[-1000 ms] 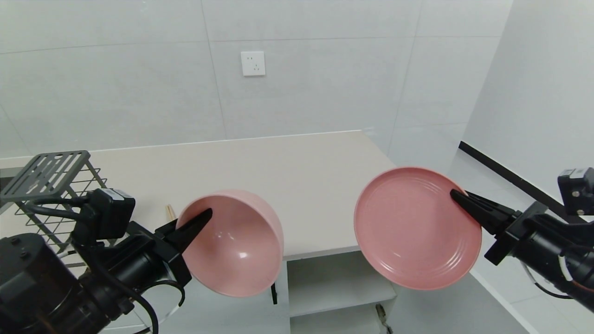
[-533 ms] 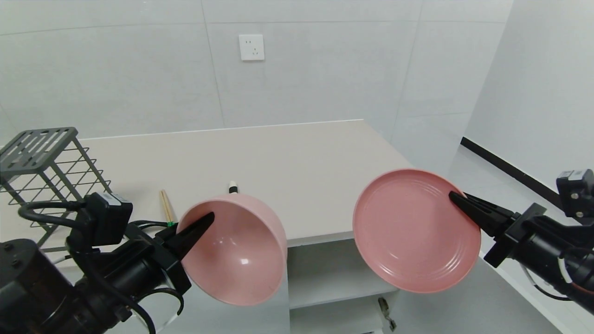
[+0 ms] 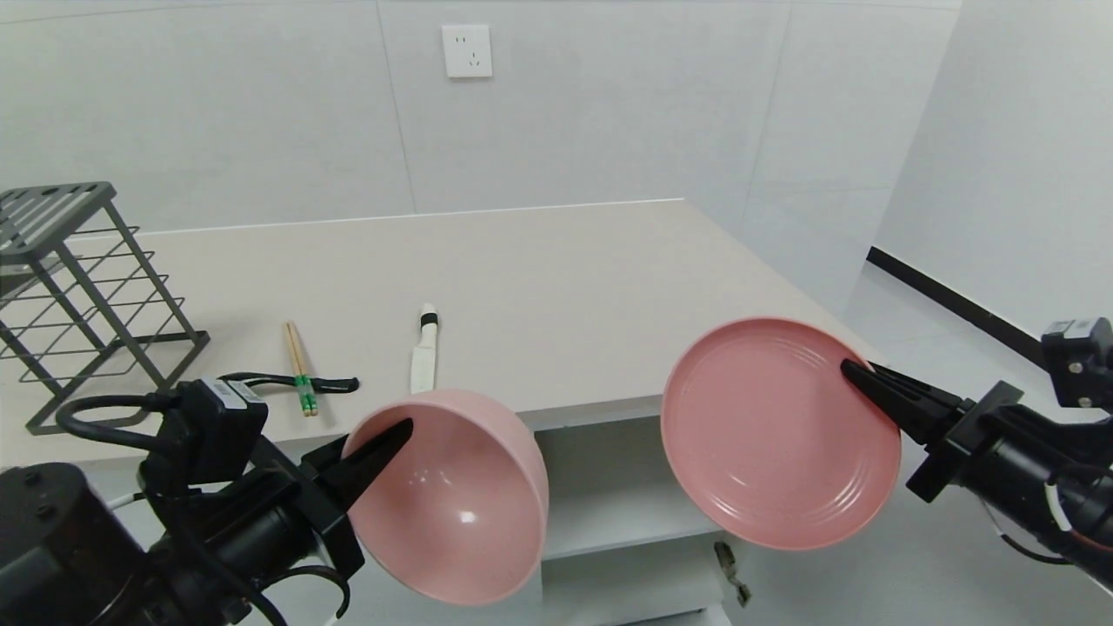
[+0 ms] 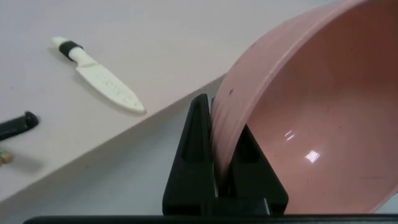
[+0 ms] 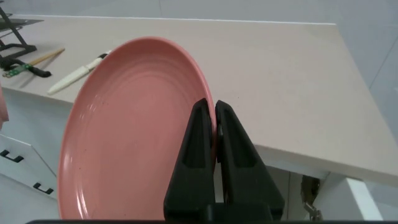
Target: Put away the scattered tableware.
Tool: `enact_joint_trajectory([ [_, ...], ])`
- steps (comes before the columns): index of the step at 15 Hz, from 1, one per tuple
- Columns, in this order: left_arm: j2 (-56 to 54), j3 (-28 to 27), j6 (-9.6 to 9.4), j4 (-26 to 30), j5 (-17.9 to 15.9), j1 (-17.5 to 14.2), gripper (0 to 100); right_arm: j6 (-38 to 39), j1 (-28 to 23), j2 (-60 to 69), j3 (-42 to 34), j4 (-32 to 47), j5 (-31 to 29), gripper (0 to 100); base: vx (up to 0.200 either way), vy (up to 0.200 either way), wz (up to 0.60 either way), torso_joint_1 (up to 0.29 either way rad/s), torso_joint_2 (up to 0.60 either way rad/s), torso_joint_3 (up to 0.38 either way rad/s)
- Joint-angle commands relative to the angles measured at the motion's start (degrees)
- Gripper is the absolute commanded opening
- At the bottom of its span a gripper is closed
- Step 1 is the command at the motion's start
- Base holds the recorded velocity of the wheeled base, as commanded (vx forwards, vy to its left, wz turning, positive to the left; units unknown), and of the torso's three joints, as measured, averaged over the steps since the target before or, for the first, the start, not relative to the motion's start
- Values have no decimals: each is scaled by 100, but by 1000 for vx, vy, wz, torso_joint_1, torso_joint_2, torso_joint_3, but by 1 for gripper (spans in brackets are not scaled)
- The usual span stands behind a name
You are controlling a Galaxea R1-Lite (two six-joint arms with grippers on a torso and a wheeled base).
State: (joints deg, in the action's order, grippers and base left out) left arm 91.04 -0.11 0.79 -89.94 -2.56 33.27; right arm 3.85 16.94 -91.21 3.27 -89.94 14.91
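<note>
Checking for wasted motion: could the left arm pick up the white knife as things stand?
Probably not. The left gripper is shut on the pink bowl, held off the front edge of the counter. Nothing covers the knife, but the bowl would have to go first.

Left claw (image 3: pixel 398 428) pinching bowl (image 3: pixel 461 513) rim, right claw (image 3: pixel 848 369) pinching plate (image 3: pixel 765 435) rim (both arms outstretched, well apart)

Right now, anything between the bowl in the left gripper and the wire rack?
Nothing upright. The bowl, clamped in the left gripper, hangs off the counter's front edge. Toward the rack, chopsticks and a black utensil lie flat on the counter; the knife lies just beyond the bowl. Carried above them, the path looks clear.
</note>
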Motion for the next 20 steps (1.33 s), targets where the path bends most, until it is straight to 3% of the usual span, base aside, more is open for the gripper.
enact_joint_trajectory([
  [1,125,11,0,-6,1,4,0,1,2,-20,-19,-6,3,0,0,0,0,-237,496,246],
  [20,388,11,0,-6,19,4,0,1,11,-116,-63,-6,3,0,0,0,0,-184,401,208],
])
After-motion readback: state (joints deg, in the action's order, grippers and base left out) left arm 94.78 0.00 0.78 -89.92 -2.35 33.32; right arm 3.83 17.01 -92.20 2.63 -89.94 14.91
